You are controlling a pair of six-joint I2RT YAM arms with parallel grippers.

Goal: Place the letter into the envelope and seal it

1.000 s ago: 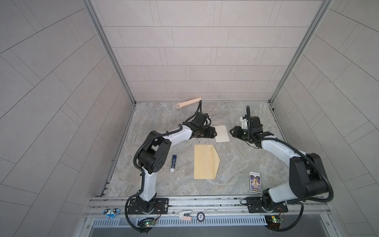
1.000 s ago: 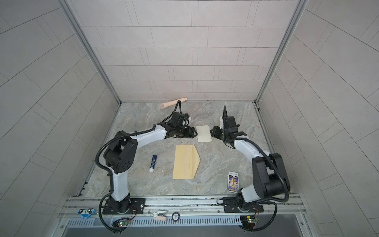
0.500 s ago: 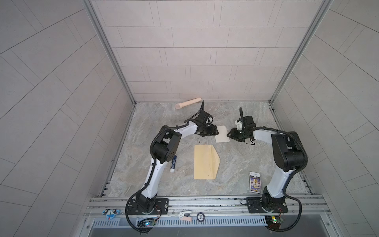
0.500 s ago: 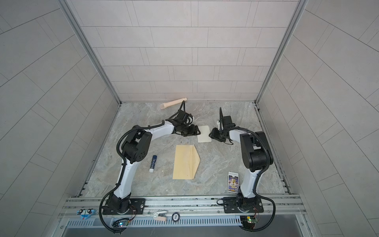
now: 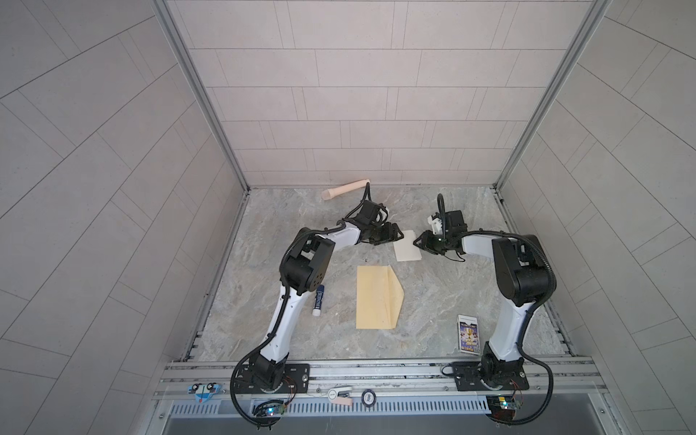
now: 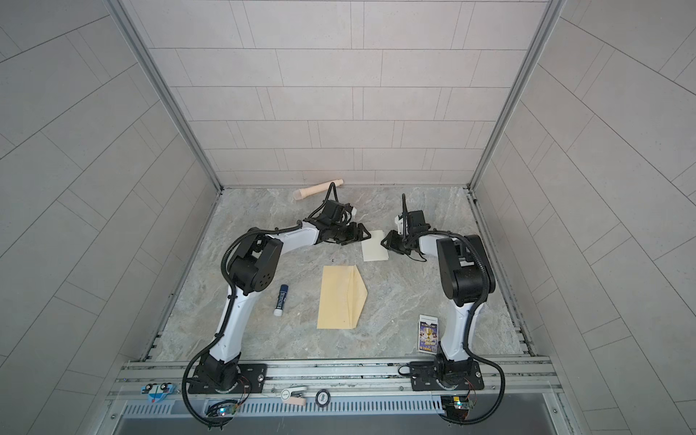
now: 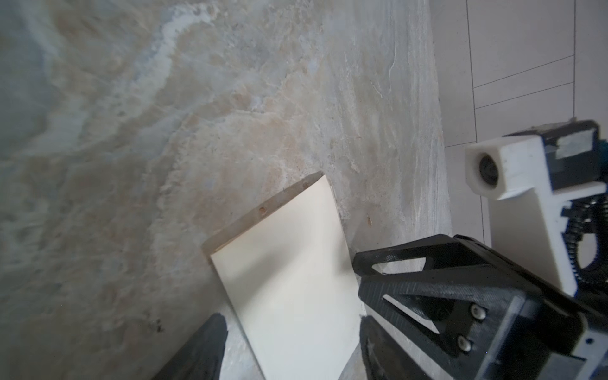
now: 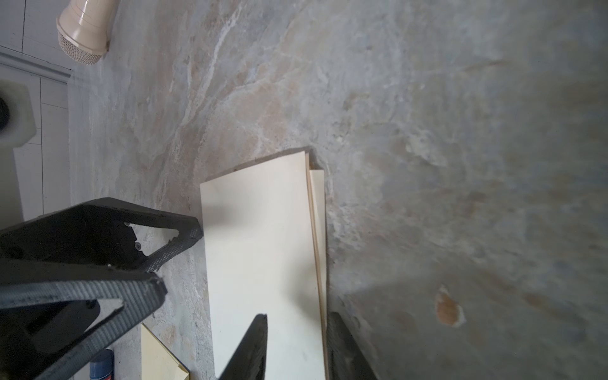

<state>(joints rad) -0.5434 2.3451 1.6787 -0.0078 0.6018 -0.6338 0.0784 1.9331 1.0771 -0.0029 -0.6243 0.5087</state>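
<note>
The folded cream letter [image 5: 407, 248] [image 6: 375, 248] lies flat on the marble table behind the yellow-tan envelope [image 5: 376, 297] [image 6: 341, 297], whose pointed flap lies open to the right. My left gripper [image 5: 400, 236] [image 7: 289, 355] is open at the letter's left end, and in the left wrist view the letter [image 7: 289, 279] reaches in between its fingers. My right gripper [image 5: 416, 243] [image 8: 297, 348] is at the letter's right side with its jaws partly apart. One of its fingers [image 8: 253, 348] is over the letter [image 8: 260, 246] and the other is just outside the layered edge.
A beige microphone-like cylinder [image 5: 344, 188] [image 8: 84, 33] lies by the back wall. A blue-and-white glue stick [image 5: 318, 300] [image 6: 281, 299] lies left of the envelope. A printed card box [image 5: 468, 334] stands near the right arm's base. Tiled walls enclose the table.
My right gripper has moved left onto the letter's right edge and its jaws have narrowed. The left gripper has stayed at the letter's left end, still open. Letter and envelope have not moved.
</note>
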